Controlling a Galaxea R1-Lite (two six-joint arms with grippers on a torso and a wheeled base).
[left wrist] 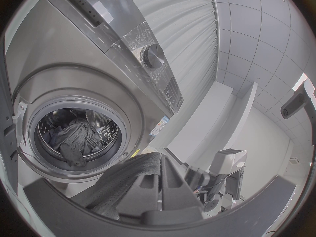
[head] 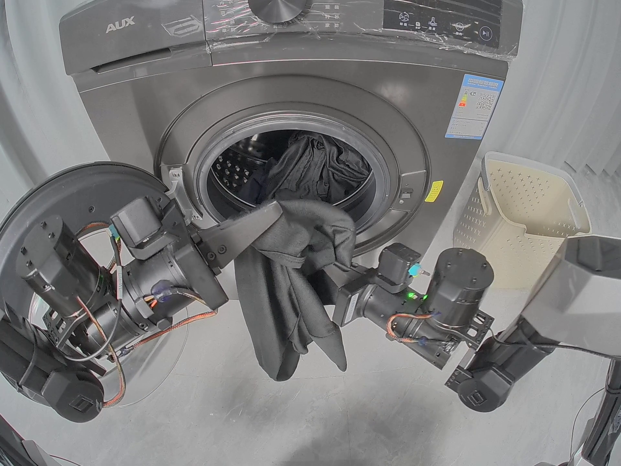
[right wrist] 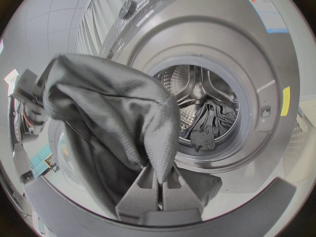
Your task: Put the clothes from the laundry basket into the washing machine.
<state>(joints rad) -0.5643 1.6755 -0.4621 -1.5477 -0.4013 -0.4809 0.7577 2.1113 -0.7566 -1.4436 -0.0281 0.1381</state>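
Clamps garment [head: 291, 279] in left gripper [left wrist: 160, 163] and right gripper [right wrist: 160, 179], 6 o'clock of washer [head: 129, 118] mouth, basket [head: 527, 205] at 3 o'clock

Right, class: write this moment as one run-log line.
left gripper: shut on dark garment | right gripper: shut on dark garment | dark garment: hanging before open washing machine | drum: clothes inside | laundry basket: right of machine

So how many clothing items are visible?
2: a dark garment hangs between the left gripper and right gripper, in front of the drum; a dark bundle lies inside it, possibly several pieces.
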